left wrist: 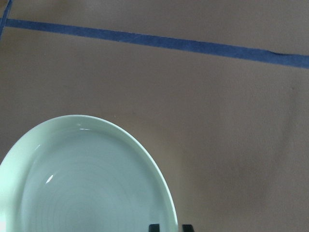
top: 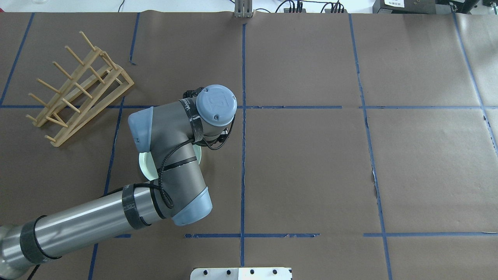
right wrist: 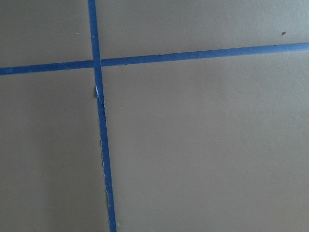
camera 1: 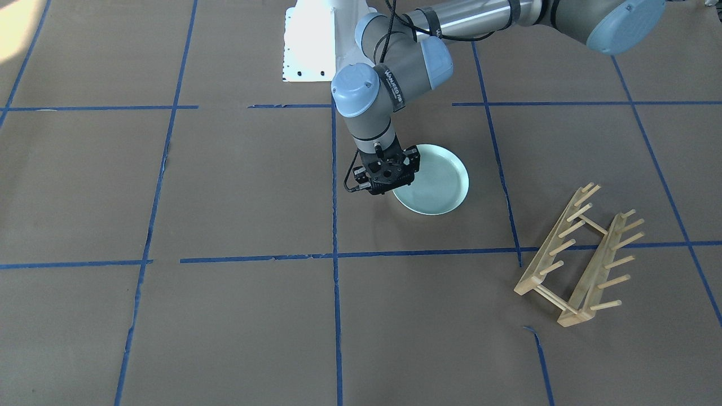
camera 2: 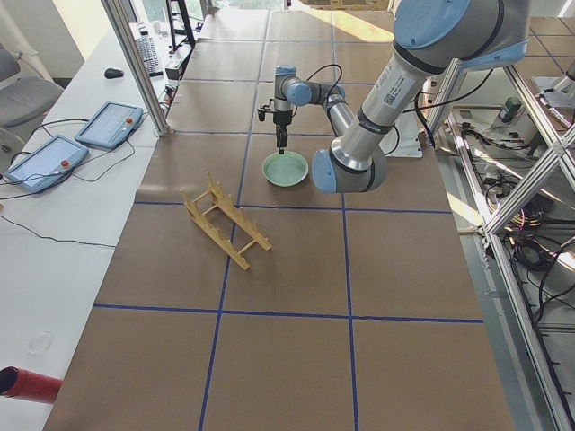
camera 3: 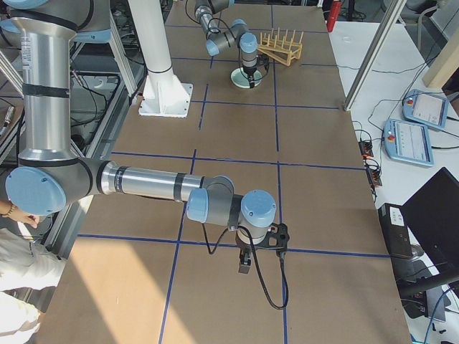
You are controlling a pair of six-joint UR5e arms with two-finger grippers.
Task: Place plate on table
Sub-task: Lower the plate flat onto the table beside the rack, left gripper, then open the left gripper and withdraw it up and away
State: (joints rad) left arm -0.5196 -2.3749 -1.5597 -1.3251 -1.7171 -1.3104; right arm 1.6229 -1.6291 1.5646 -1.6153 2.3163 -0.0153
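The plate [camera 1: 437, 180] lies flat on the counter [camera 1: 225, 197], a little way from the wooden peg rack [camera 1: 581, 256], on the robot's side of it. The job looks unfinished. The left pincer [left wrist: 170, 227] is opening at the plate's rim. The plate has nothing on it, and the rack holds no dishes. The right pincer [camera 3: 244, 264] hangs far from the rack; it is empty, but I cannot tell whether it is open or closed.

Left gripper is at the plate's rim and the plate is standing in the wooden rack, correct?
Not quite. The left gripper is at the rim, but the plate lies flat on the table, apart from the empty wooden rack. The exterior front-facing view shows it.
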